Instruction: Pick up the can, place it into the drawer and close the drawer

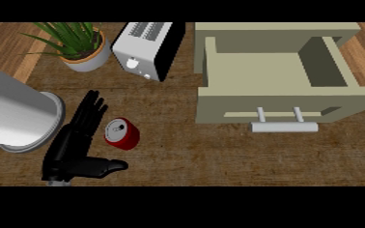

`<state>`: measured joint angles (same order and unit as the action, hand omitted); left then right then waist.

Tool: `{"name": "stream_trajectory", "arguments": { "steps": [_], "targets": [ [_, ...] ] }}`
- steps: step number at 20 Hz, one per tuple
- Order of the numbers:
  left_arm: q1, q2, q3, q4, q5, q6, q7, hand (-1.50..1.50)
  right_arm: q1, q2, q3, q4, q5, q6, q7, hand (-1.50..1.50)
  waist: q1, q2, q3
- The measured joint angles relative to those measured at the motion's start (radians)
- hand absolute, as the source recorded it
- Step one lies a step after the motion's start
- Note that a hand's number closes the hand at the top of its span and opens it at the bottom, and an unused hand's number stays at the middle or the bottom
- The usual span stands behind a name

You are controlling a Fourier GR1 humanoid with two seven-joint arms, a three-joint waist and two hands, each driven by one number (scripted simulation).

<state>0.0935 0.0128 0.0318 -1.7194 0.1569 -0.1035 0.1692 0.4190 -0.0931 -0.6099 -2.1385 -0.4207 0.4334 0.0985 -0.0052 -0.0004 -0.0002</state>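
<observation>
can (122,133): red, silver top with pull tab, standing on the wooden counter (214,154), lower left of view. Not in the drawer, well apart from it.
left hand (75,142): black, fingers straight and extended toward the top of view, thumb stuck out to the right below the can. Open, grips nothing. Sits just left of the can; fingers run alongside it, contact cannot be told.
right hand: shows nowhere in the view.
drawer (274,104): beige, pulled out toward the viewer, right half of view. Interior visible, nothing in it. Front panel carries a silver bar handle (284,125) on two posts.
cabinet body (278,34): beige box behind the drawer, the drawer slides out of it.
toaster (146,48): white and black, slots on top, round knob on the front face, top centre, left of the drawer.
potted plant (75,46): green spiky leaves in a light pot with a tan rim, upper left corner.
paper towel roll: large grey cylinder at the left edge, tilted look from this angle. Close to the left hand's fingers.
</observation>
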Motion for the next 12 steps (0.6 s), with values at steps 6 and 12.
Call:
{"name": "stream_trajectory", "arguments": {
  "steps": [6,12],
  "targets": [
    [0.001,-0.001,0.028,0.125,-0.025,0.001,-0.120,-1.50,-0.002,0.016,-0.030,0.005,-0.009,0.029,0.002,-1.50,0.000,0.000,0.000],
    [-0.031,0.035,0.086,0.290,-0.019,-0.030,-0.232,-1.50,-0.001,0.035,-0.047,-0.038,-0.021,0.044,0.039,-1.50,0.000,0.000,0.000]
  ]
}}
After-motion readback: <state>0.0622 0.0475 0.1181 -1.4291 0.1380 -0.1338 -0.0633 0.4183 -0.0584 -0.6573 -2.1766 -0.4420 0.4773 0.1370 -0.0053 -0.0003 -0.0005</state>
